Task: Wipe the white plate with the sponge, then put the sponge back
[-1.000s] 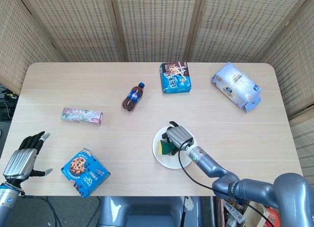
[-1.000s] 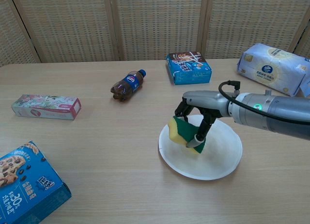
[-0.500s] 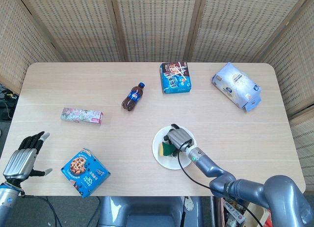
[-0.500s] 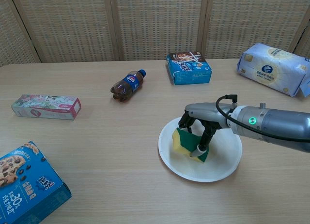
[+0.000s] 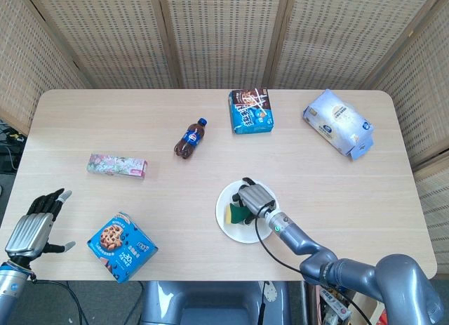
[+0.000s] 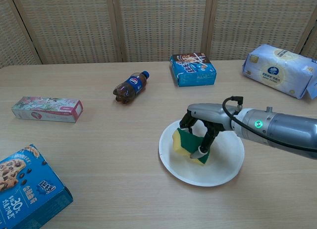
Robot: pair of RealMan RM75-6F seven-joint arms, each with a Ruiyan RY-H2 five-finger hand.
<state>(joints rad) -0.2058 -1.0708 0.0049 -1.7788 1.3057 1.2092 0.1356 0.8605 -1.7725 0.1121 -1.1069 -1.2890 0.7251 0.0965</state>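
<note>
The white plate lies on the table near its front edge. A yellow and green sponge rests on the plate's left part. My right hand holds the sponge from above and presses it onto the plate, fingers curled over its green side. My left hand hovers at the table's front left corner with its fingers apart and nothing in it; the chest view does not show it.
A cola bottle lies mid-table. A blue box and a tissue pack sit at the back right. A flowered carton and a cookie box are on the left.
My right hand has rubbed the sponge back and forth on the plate. The plate itself has slid a little to the left. The left hand has stayed still.
</note>
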